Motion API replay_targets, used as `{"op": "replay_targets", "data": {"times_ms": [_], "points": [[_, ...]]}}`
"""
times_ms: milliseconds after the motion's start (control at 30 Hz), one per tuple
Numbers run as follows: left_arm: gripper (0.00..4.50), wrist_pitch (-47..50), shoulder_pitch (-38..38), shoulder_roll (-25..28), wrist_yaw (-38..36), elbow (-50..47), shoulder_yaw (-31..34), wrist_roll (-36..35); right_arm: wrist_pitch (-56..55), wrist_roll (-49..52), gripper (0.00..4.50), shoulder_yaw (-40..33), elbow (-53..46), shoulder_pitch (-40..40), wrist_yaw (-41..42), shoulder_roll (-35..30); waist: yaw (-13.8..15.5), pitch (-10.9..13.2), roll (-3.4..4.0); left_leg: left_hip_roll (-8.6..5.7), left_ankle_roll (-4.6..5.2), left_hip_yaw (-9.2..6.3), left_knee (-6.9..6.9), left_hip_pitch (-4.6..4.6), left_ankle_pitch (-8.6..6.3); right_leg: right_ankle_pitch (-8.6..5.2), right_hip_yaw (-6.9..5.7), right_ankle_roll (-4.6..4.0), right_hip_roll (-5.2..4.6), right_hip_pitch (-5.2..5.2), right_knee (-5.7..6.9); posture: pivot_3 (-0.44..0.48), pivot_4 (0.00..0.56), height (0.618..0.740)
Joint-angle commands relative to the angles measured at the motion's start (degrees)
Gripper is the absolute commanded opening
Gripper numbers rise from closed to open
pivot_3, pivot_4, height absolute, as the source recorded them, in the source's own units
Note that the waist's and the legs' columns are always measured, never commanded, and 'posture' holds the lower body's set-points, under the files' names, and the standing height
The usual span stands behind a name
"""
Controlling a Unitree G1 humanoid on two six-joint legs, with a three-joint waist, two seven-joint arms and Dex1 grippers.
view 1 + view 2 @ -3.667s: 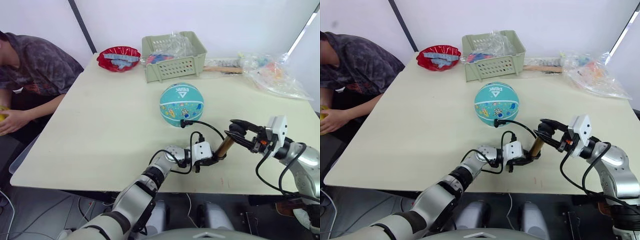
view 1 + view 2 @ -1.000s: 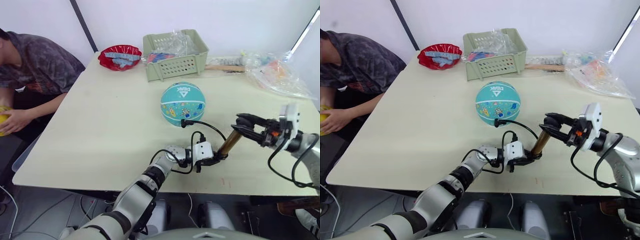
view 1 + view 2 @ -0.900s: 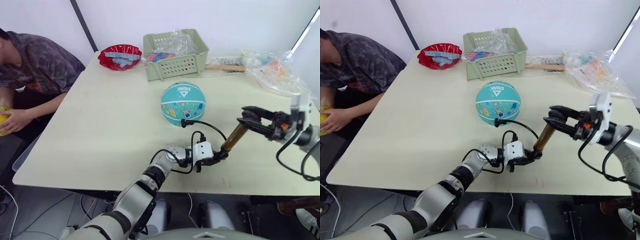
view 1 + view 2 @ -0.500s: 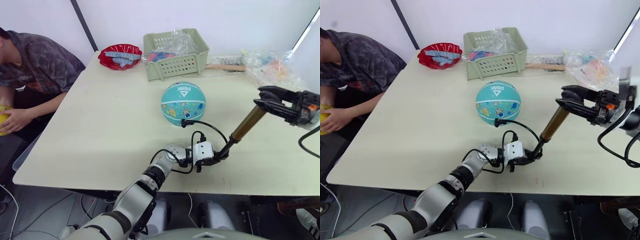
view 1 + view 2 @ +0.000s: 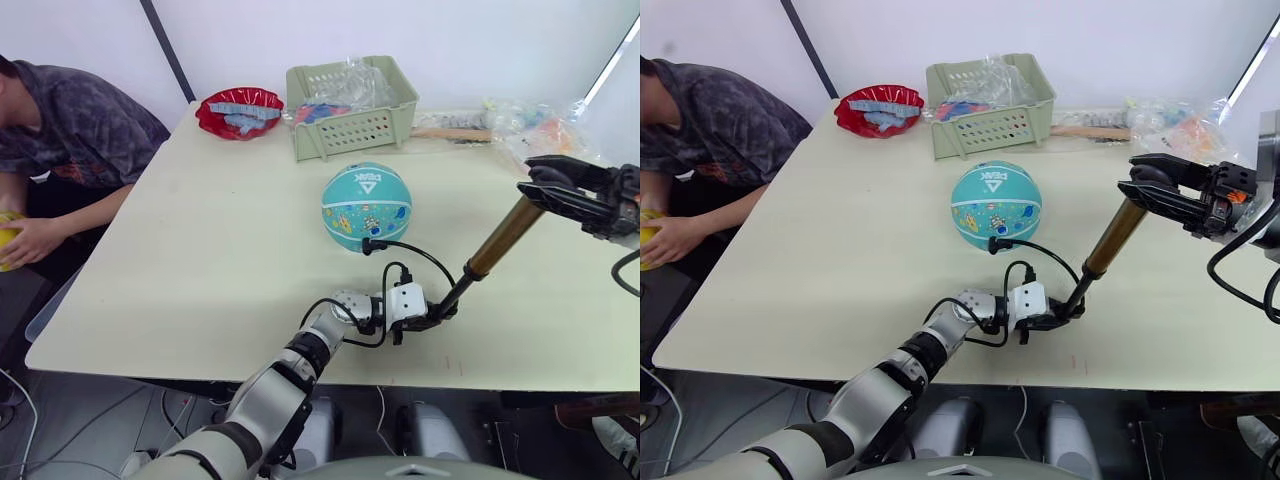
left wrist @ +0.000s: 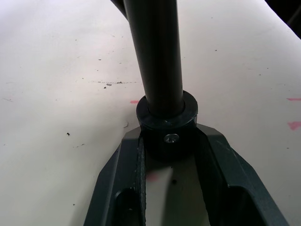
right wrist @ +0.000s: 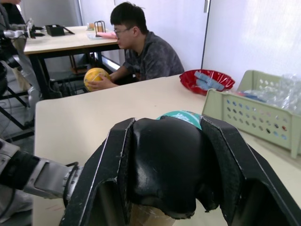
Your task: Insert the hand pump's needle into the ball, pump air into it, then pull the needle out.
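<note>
The teal ball (image 5: 366, 207) rests mid-table. The hand pump (image 5: 497, 240) slants up from the table's front edge toward the right, drawn out long, with a thin black rod (image 5: 455, 293) below its gold barrel. My left gripper (image 5: 437, 314) is shut on the pump's lower black end cap (image 6: 167, 136). My right gripper (image 5: 540, 185) is shut on the black handle (image 7: 164, 165) at the raised end. The black hose (image 5: 415, 255) curves from the pump to a plug (image 5: 369, 244) against the ball's near lower side. The needle is hidden there.
A green basket (image 5: 350, 110), a red bowl (image 5: 238, 113) and clear plastic bags (image 5: 545, 135) line the table's far edge. A person (image 5: 60, 140) sits off the left side holding a small yellow ball (image 5: 8, 240). Bare table (image 5: 200, 250) lies left of the ball.
My right gripper has risen and moved right with the handle and barrel, drawing the pump out so the black rod shows. The left gripper and ball stayed put.
</note>
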Motion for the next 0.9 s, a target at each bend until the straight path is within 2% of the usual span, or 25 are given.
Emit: {"op": "replay_targets", "data": {"times_ms": [33,300,533,667,900], "points": [[1.01,3.1,3.6,2.7,-0.4,5.5,-3.4,4.9,-4.3,-4.5,1.63,2.3,-1.6,3.2,1.0,1.5,0.0,0.0,0.00,0.00,0.00,0.00,0.00,0.02,0.00,0.00,0.00,0.01,0.00,0.01,0.00,0.000,0.150,0.740],[1.01,3.5,3.7,2.7,-0.1,5.2,-3.2,4.7,-11.9,-14.2,1.63,10.9,-0.5,10.2,0.1,7.0,-0.2,-0.4,-0.44,0.05,0.00,0.00,-0.02,0.17,0.00,-0.06,0.01,0.08,0.07,0.08,0.04,0.000,0.150,0.740],[1.01,3.7,3.7,2.7,0.0,5.0,-3.1,4.5,-22.8,-25.2,1.63,18.6,5.5,15.1,-1.5,13.2,-0.2,-0.7,-0.57,0.05,0.00,0.01,-0.04,0.19,0.00,-0.04,0.02,0.03,0.08,0.08,0.03,0.000,0.150,0.740],[1.01,3.9,3.7,2.7,0.0,4.8,-3.0,4.4,-25.7,-27.0,1.63,19.8,6.3,17.0,-3.5,16.2,-0.2,-0.8,-0.60,0.06,0.00,-0.01,-0.04,0.21,0.00,-0.08,0.02,0.11,0.11,0.08,0.04,0.000,0.150,0.740],[1.01,3.8,3.9,2.8,-0.2,4.7,-3.1,4.4,-24.5,-24.5,1.63,17.8,4.0,15.7,-3.3,15.1,-0.3,-0.9,-0.48,0.06,0.00,0.01,-0.04,0.24,0.00,-0.07,0.04,0.08,0.11,0.09,0.05,0.000,0.150,0.740]]}}
